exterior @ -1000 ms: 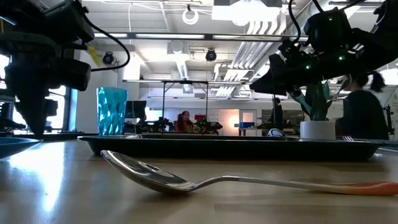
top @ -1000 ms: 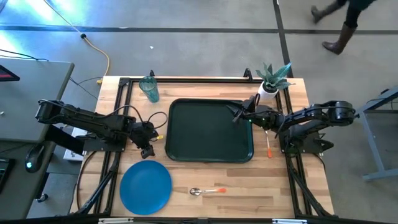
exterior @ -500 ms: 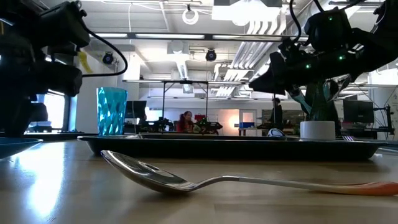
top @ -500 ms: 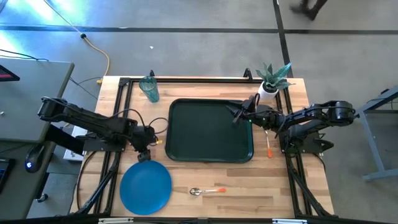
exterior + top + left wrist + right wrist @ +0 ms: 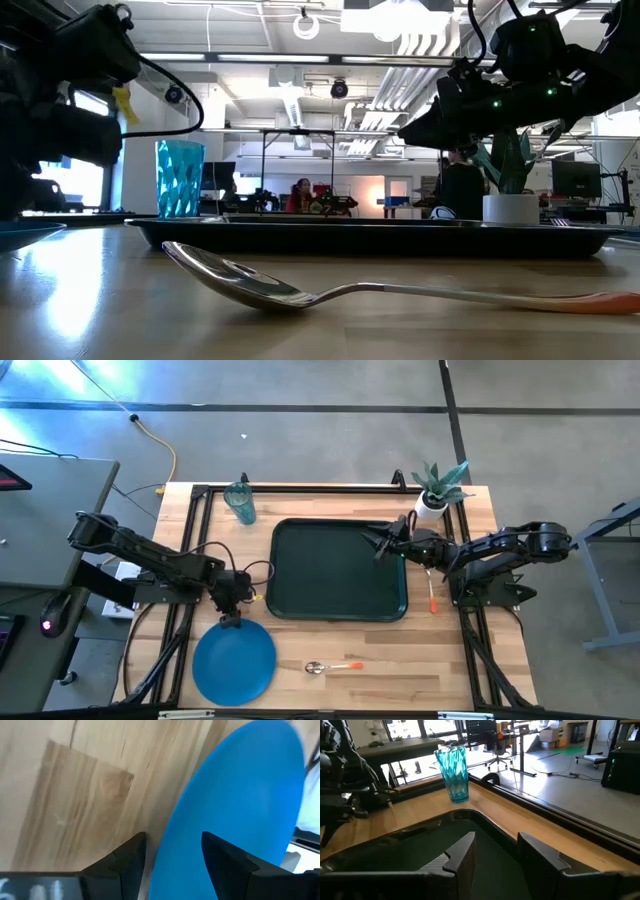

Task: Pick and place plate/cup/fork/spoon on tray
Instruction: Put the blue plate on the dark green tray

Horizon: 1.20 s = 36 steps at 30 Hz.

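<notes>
The blue plate lies flat on the table at the near left. My left gripper is open above the plate's far rim, one finger over the wood and one over the plate. The dark green tray lies mid-table. My right gripper is open and empty above the tray's far right corner. The teal cup stands upright beyond the tray's far left corner. The spoon lies near the front edge. The fork lies right of the tray.
A white pot with a green plant stands at the far right corner, just beyond my right arm. A black frame runs along the table's far edge and sides. Bare wood shows between the plate and the spoon.
My left gripper has moved toward the table's near edge, from beside the tray's left rim to above the plate's far rim. The plate, the tray and my right arm have kept still.
</notes>
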Tool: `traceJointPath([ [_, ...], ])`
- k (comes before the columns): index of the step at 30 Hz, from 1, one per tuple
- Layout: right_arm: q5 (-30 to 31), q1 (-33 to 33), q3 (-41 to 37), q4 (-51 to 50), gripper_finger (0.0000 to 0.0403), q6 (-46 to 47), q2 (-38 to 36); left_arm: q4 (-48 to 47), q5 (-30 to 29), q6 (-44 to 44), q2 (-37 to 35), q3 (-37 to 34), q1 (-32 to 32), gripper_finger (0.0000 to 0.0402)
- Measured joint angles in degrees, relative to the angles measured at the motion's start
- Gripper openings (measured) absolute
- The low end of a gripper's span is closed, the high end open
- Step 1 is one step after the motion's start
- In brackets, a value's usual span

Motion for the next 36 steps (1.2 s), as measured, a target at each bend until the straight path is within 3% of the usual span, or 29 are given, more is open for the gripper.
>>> traceJointPath([
  [10,-2.3,0.1,0.0,0.0,0.014,1.0,0.0,3.8,3.2,-2.6,4.5,0.2,-2.5,0.0173],
  [21,-1.8,2.2,0.3,0.9,0.014,1.5,-0.1,5.1,6.2,-2.6,6.2,0.0,-5.3,0.001],
  [28,-1.6,2.9,0.6,1.8,0.014,1.0,-0.4,6.7,6.4,-2.6,6.1,1.5,-5.5,0.0005],
  [33,-1.6,2.9,0.6,1.7,0.014,1.0,-3.1,6.6,4.8,-1.3,1.3,7.2,-3.3,0.0003],
  [36,-1.8,3.0,0.6,1.7,0.014,0.8,-5.5,7.1,2.2,4.3,-2.2,11.5,-0.9,0.0002],
])
